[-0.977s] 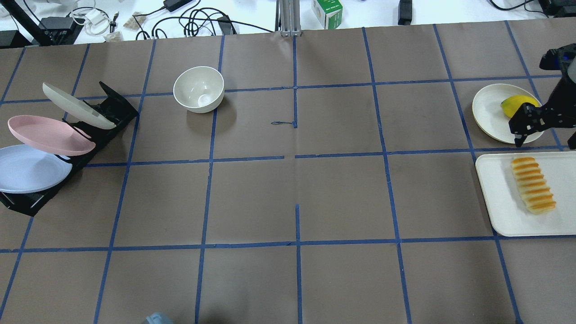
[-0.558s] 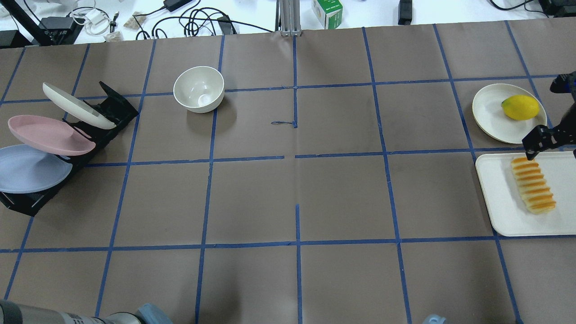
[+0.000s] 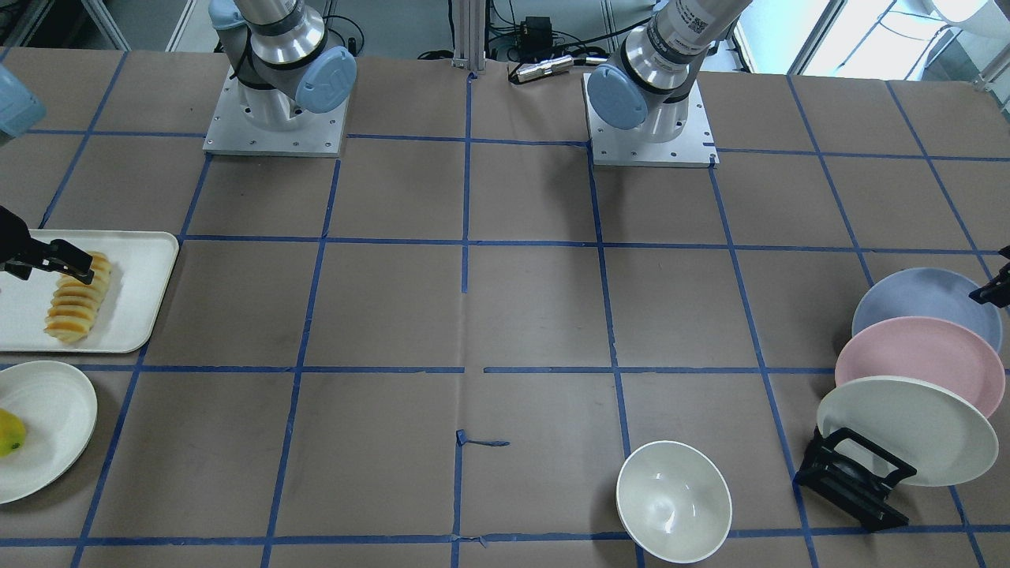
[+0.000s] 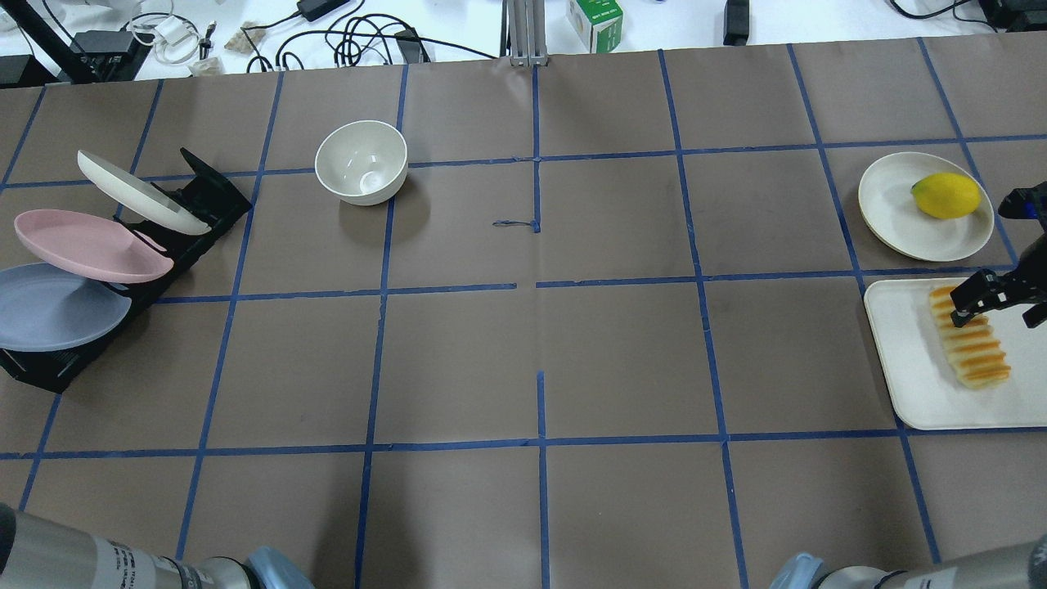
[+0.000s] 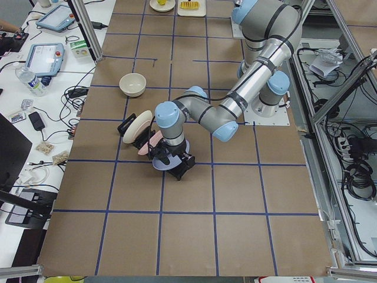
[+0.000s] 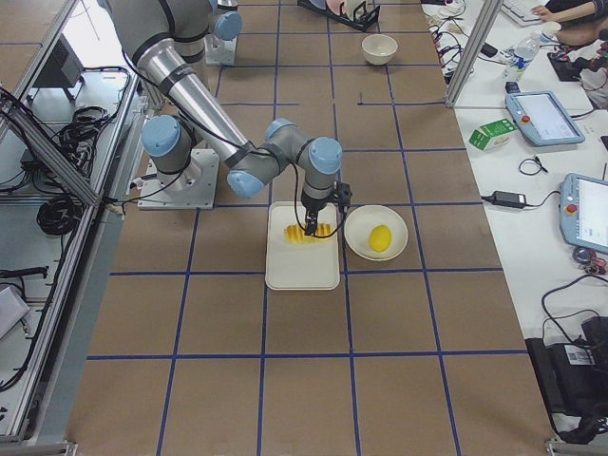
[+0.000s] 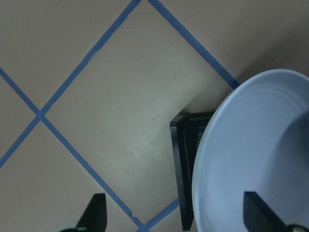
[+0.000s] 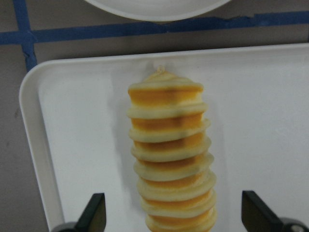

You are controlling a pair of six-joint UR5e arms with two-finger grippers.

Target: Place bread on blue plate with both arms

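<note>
The bread [image 4: 973, 348] lies crosswise on a white tray [image 4: 904, 368] at the right; it also shows in the front view [image 3: 75, 304] and the right wrist view [image 8: 171, 154]. My right gripper [image 4: 994, 296] [image 8: 174, 212] is open, low over the bread's far end, one finger on each side of it. The blue plate [image 4: 57, 307] [image 3: 923, 296] leans in the lowest slot of a black rack [image 4: 204, 204] at the left. My left gripper [image 7: 176, 212] [image 3: 996, 290] is open at the plate's rim [image 7: 256, 145], which lies between its fingers.
A pink plate [image 4: 90, 245] and a cream-white plate [image 4: 139, 192] lean in the same rack behind the blue one. A white bowl [image 4: 361, 162] stands at the back left of centre. A cream plate [image 4: 896, 209] with a lemon [image 4: 946, 195] sits just beyond the tray.
My right gripper has moved from over the lemon plate toward the robot, onto the tray and the bread's far end. The arms' lower links have come into view at the bottom edge.
</note>
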